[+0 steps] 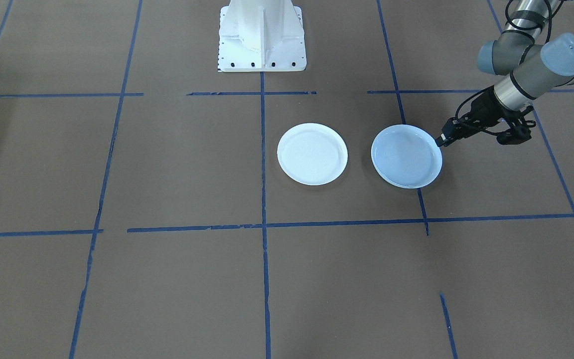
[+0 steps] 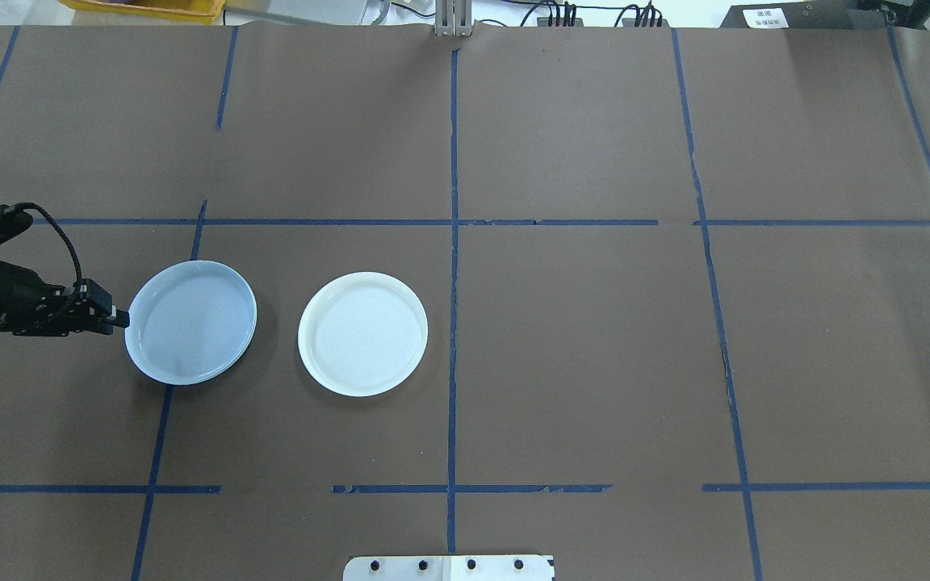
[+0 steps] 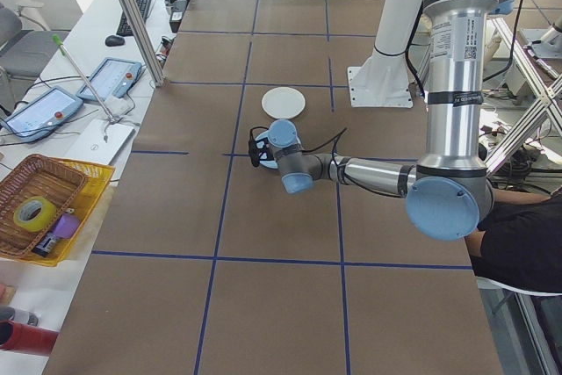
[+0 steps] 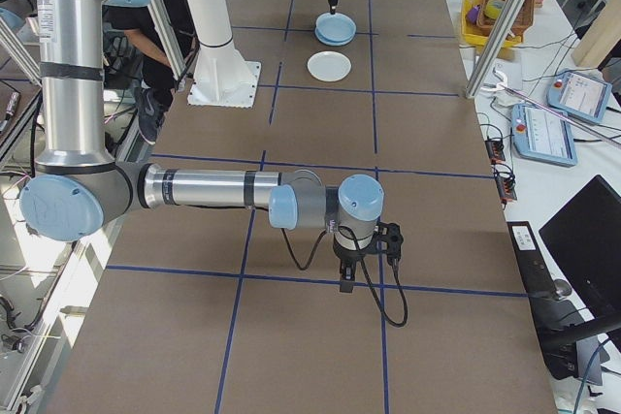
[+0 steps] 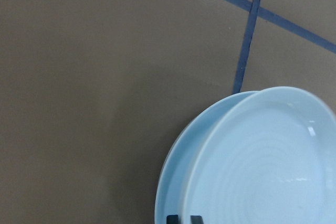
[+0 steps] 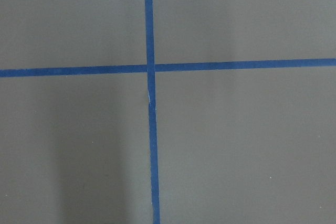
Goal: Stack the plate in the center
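Two pale blue plates lie stacked, slightly offset. The upper plate (image 1: 406, 155) (image 2: 190, 321) (image 5: 268, 166) has faint concentric rings. Under it, the center plate (image 5: 176, 182) shows only as a smooth crescent and rim (image 1: 402, 187). My left gripper (image 1: 439, 141) (image 2: 122, 317) (image 5: 184, 219) is at the stack's outer edge. Its fingertips (image 5: 172, 219) are close together on the upper plate's rim. My right gripper (image 4: 346, 285) hangs high over bare table far from the plates; whether it is open or shut I cannot tell.
A matte white plate (image 1: 312, 154) (image 2: 362, 333) lies alone beside the stack, near the table's middle line. The robot's white base (image 1: 261, 37) stands behind it. Blue tape lines (image 6: 149, 68) cross the brown table. Baskets and tablets sit beyond the table edge (image 3: 48, 204).
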`<move>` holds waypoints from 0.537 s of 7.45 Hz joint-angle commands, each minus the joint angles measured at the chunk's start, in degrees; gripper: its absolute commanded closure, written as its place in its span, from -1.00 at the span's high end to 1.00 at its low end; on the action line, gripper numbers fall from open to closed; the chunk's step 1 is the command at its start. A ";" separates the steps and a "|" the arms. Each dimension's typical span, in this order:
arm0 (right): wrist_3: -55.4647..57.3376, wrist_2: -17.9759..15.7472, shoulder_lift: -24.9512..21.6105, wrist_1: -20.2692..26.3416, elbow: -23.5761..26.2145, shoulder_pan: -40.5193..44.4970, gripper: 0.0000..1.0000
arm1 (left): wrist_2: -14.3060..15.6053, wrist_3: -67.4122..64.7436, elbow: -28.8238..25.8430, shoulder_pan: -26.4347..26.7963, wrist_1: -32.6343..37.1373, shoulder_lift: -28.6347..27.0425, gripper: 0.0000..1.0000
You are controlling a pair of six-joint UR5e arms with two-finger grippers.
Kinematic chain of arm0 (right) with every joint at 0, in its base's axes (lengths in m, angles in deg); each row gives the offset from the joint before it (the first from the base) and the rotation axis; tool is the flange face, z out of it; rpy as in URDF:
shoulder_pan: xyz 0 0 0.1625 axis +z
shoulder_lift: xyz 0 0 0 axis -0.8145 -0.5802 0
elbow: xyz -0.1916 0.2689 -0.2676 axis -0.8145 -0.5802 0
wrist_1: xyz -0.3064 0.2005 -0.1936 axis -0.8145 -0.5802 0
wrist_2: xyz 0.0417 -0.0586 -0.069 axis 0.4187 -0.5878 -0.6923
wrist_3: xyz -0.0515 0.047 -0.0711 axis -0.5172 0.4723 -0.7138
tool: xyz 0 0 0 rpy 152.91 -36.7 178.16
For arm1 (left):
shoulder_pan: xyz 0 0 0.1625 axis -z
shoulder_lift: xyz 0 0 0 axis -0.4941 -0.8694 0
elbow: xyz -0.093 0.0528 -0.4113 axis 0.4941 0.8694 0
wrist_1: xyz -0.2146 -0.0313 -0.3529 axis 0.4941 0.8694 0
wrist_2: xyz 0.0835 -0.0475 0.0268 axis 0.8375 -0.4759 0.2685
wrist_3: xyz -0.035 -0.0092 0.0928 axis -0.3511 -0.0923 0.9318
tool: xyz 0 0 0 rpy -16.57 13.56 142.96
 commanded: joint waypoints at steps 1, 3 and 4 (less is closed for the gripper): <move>0.04 0.03 0.00 -0.01 0.00 0.00 1.00 | -0.63 0.11 2.36 0.01 -0.61 0.71 1.00; 0.04 0.03 0.00 -0.01 0.00 0.00 1.00 | -3.35 0.02 7.10 -0.08 -8.81 -0.34 1.00; 0.04 -0.06 0.00 -0.01 0.00 0.00 1.00 | -2.92 -0.07 12.35 -1.38 -17.32 -1.82 1.00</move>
